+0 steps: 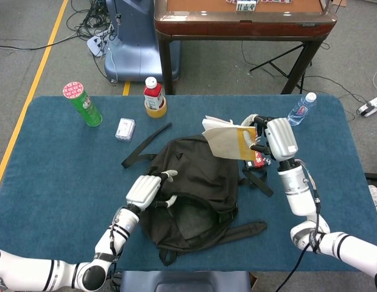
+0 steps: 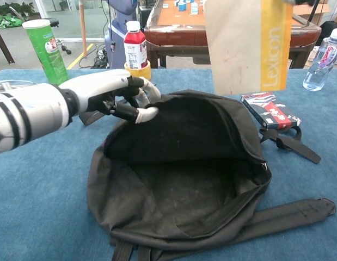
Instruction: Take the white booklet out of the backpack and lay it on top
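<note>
Head view | right hand (image 1: pixel 279 139) grasps booklet (image 1: pixel 232 140) above backpack (image 1: pixel 197 191) | left hand (image 1: pixel 147 190) released (card box (image 1: pixel 257 159) beside)

A green can (image 1: pixel 82 104) with a pink lid stands upright at the upper left of the blue table (image 1: pixel 48 164). Right of it lies a small white packet (image 1: pixel 125 128). A red-labelled bottle (image 1: pixel 154 97) stands at the table's far edge, centre-left. A water bottle (image 1: pixel 301 109) stands near the upper right corner. A red, black and white box (image 2: pixel 270 111) lies flat right of centre. Beyond the table stands a brown table (image 1: pixel 243 18), with a blue-grey machine (image 1: pixel 136 39) and cables (image 1: pixel 88 24) on the floor at upper left.
</note>
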`<act>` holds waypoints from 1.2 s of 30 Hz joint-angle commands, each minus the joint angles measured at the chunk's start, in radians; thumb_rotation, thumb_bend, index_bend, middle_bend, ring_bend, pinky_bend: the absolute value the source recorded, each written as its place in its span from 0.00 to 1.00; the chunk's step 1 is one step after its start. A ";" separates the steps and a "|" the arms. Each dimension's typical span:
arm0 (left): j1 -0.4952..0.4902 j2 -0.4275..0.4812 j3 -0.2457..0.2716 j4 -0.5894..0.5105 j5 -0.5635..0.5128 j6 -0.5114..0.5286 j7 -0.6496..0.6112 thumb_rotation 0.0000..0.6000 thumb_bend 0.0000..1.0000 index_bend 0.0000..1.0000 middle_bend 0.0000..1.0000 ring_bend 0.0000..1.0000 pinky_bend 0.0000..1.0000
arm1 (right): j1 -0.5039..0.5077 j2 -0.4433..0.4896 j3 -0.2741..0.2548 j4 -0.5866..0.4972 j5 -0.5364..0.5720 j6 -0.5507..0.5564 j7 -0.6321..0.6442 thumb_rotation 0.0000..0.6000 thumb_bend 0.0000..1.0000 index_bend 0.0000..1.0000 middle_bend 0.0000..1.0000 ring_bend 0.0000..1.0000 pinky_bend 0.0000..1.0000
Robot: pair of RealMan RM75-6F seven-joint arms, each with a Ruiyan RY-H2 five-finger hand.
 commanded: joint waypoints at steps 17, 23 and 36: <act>0.129 0.213 -0.006 -0.100 0.106 0.091 -0.161 0.00 0.22 0.02 0.16 0.15 0.07 | 0.035 0.004 -0.155 -0.100 -0.058 -0.235 0.006 1.00 0.54 0.45 0.39 0.35 0.47; 0.147 0.232 0.008 0.007 0.057 0.058 -0.180 0.00 0.22 0.02 0.16 0.15 0.07 | 0.045 0.119 -0.185 -0.281 -0.089 -0.310 0.011 1.00 0.49 0.00 0.03 0.04 0.13; 0.228 0.285 0.047 0.119 0.089 0.035 -0.279 0.02 0.22 0.02 0.16 0.15 0.06 | -0.055 0.296 -0.232 -0.443 -0.198 -0.166 0.005 1.00 0.45 0.00 0.05 0.01 0.09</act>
